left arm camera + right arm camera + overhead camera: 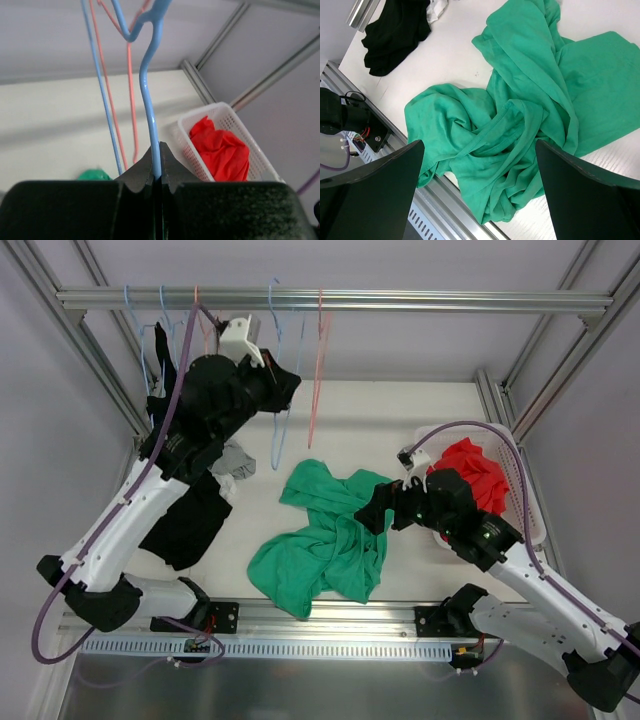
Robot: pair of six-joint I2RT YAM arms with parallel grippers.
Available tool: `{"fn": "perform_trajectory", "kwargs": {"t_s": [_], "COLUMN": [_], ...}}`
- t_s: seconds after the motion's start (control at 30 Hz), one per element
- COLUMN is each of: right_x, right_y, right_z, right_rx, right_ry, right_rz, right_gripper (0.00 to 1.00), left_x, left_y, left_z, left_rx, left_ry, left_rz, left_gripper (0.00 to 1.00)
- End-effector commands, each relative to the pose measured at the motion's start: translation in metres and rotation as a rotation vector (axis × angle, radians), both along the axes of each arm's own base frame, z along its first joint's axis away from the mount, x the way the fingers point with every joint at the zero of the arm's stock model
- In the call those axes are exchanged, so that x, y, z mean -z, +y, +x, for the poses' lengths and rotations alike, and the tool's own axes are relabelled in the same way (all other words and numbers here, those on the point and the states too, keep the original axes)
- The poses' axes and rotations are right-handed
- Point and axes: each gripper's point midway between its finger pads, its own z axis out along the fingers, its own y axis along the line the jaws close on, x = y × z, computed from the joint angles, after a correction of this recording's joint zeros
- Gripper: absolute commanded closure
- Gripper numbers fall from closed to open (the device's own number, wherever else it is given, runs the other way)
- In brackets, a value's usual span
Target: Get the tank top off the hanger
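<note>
left gripper (156,159) pinches thin blue hanger (150,110) | green tank top (325,540) crumpled

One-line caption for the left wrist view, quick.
Left hand shut on a blue hanger; pink hanger behind, red cloth in white basket.

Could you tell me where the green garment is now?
The green garment lies mid-table in the top view, between the black cloth at left and the white basket at right.

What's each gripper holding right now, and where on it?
Left gripper is shut on the blue hanger, pinching its wire below the kinked neck. Right gripper is open above the green garment, holding nothing.
</note>
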Motion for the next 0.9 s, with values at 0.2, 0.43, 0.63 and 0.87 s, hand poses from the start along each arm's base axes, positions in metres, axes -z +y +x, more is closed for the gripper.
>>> {"fn": "perform_trajectory", "kwargs": {"t_s": [0.2, 0.43, 0.63, 0.87], "right_x": [-0.028, -0.028, -0.020, 0.016], "right_y": [-0.010, -0.013, -0.011, -0.005], "right_z": [-0.003, -0.005, -0.004, 0.006], "right_rx": [0.006, 0.001, -0.017, -0.027], "right_ry": [-0.101, -0.113, -0.108, -0.031], "right_rz": [0.030, 0.017, -0.007, -0.106], "right_gripper": [0.01, 0.01, 0.01, 0.01], "left_x": [-0.023, 0.000, 0.032, 0.039], "left_y": [-0.011, -0.025, -0.021, 0.006], "left_z": [0.057, 0.080, 0.083, 0.068], "left_rx": [0.092, 0.118, 0.085, 0.000], "left_ry": [0.056, 0.117, 0.175, 0.162], "left_rz": [-0.102, -0.087, -0.050, -0.020], "left_gripper": [1.00, 1.00, 1.00, 0.49]}}
